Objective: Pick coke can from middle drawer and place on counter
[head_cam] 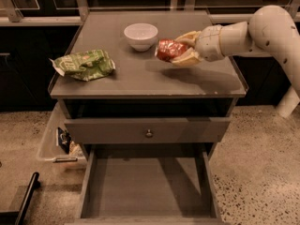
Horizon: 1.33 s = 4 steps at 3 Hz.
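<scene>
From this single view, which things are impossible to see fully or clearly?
All in the camera view:
- The coke can: its right part is covered by the gripper, which is closed on it over the counter; the lettering is blurred.
- The middle drawer: its front is cut off by the bottom edge.
- The arm: its base is beyond the right edge.
- The bin: its contents are partly hidden by the cabinet and too small to identify.

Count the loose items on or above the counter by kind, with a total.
Cans: 1, the coke can, held in the gripper over the counter.
Bowls: 1, the white bowl.
Snack bags: 1, the green snack bag.
Total: 3.
</scene>
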{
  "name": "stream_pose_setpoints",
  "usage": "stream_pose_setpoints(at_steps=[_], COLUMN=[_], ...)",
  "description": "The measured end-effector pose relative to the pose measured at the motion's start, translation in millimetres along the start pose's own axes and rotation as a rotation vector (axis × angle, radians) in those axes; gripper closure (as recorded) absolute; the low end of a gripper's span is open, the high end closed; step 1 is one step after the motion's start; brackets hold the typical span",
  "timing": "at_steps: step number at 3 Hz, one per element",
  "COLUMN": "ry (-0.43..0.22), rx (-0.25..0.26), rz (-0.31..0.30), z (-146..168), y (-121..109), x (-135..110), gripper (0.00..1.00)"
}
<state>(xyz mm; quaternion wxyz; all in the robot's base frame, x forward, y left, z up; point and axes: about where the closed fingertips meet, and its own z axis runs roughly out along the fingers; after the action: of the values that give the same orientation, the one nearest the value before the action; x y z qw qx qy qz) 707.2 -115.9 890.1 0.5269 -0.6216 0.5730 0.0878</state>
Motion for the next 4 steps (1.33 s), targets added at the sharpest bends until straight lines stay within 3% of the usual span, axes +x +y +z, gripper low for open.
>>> stream_pose_setpoints(at_steps=[2, 4], ry=[0.076, 0.139], rx=[-0.035, -0.118], rz=[0.062, 0.081], z=[-15.8, -10.0], y=[-13.0, -8.2], x=[24.7, 36.3], gripper=[1.0, 1.0])
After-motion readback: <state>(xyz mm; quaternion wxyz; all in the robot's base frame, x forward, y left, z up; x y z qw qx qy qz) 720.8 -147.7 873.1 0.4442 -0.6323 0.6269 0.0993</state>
